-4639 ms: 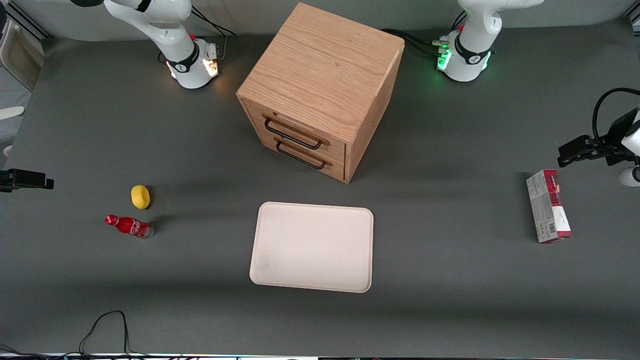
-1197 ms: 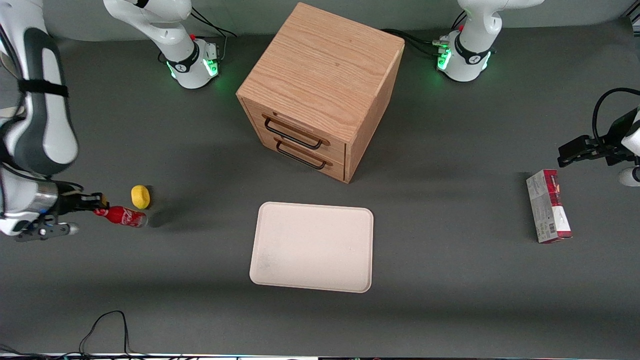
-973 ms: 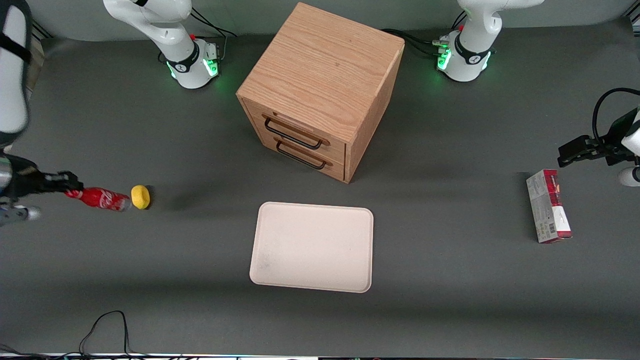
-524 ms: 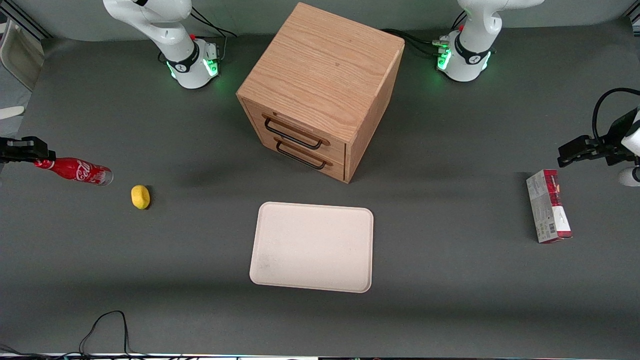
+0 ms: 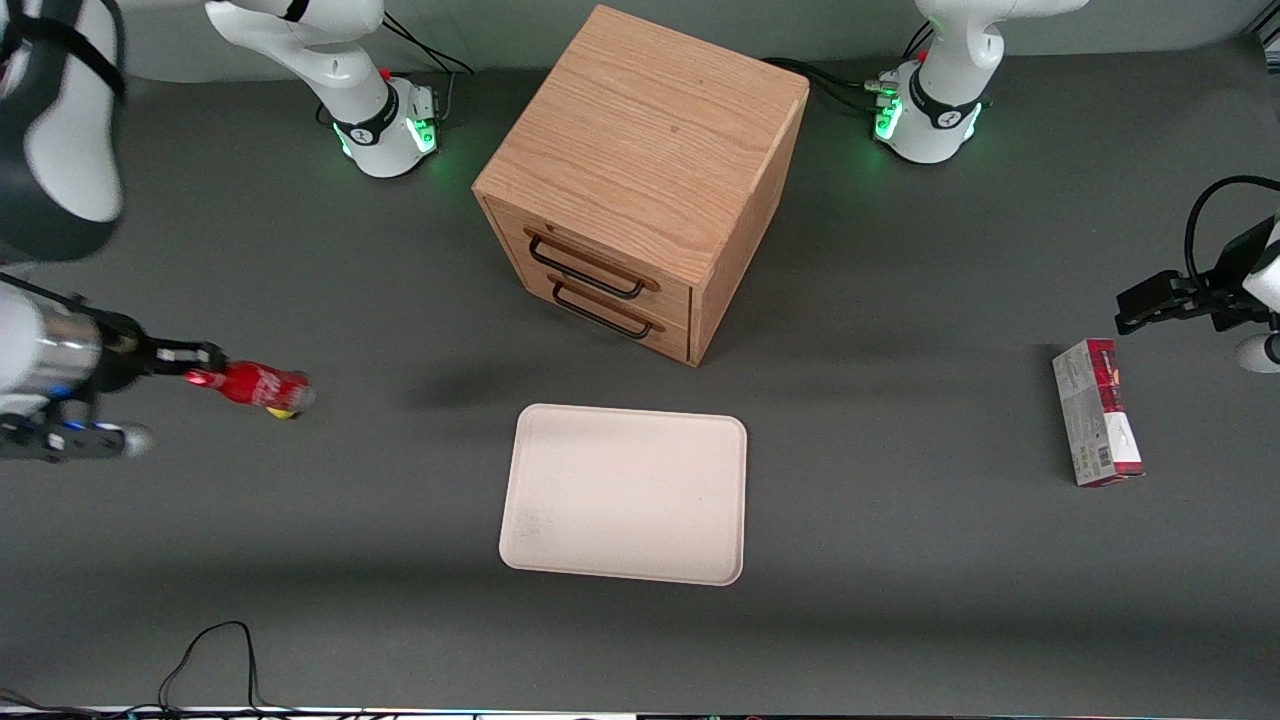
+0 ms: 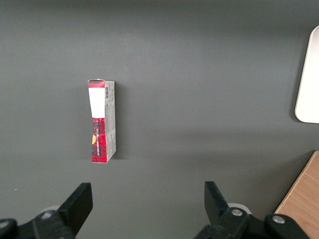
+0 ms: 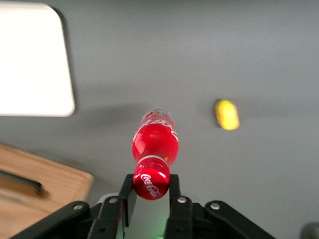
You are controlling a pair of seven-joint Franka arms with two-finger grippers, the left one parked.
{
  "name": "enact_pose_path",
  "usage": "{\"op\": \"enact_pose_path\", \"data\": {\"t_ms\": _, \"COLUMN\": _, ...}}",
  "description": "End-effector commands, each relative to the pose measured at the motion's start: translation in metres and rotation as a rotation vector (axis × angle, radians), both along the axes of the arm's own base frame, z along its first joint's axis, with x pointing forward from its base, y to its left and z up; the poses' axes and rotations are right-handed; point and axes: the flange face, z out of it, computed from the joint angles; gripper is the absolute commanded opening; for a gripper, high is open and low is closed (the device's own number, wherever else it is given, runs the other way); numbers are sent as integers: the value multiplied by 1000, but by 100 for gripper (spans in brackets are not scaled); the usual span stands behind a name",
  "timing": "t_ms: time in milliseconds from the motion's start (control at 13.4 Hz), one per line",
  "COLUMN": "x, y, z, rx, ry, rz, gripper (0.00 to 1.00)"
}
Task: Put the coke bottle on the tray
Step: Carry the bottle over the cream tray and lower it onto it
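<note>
Coke bottle: held by its red cap, hanging near-upright above the grey table, at the left of the front frame, level with the drawer unit's base.
Gripper: clamped on the bottle's cap; in the wrist view both fingers press against the cap's sides.
Lemon: yellow, on the table; in the front view it peeks out just under the bottle's base.
Tray: cream-white, bare, lower centre of the front frame, well apart from the bottle.
Drawer unit: wooden, two black handles, upper centre.
Carton: red-and-grey, toward the parked arm's end.
</note>
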Motion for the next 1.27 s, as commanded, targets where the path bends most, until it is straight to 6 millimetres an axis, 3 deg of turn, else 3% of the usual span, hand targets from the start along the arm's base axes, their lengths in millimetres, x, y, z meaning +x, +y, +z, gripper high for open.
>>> {"op": "enact_pose_path", "data": {"t_ms": 0, "x": 34, "y": 54, "z": -30, "rx": 32, "ry": -73, "rz": -179, "gripper": 0}}
{"op": "enact_pose_path", "data": {"t_ms": 150, "x": 49, "y": 101, "z": -62, "rx": 39, "ry": -135, "rz": -288, "gripper": 0}}
{"op": "enact_pose_path", "data": {"t_ms": 599, "x": 68, "y": 195, "z": -136, "rx": 46, "ry": -266, "rz": -493, "gripper": 0}}
{"op": "enact_pose_path", "data": {"t_ms": 973, "x": 67, "y": 225, "z": -169, "rx": 29, "ry": -303, "rz": -495, "gripper": 0}}
{"op": "enact_pose_path", "data": {"t_ms": 1197, "x": 67, "y": 228, "z": -175, "rx": 21, "ry": -309, "rz": -494, "gripper": 0}}
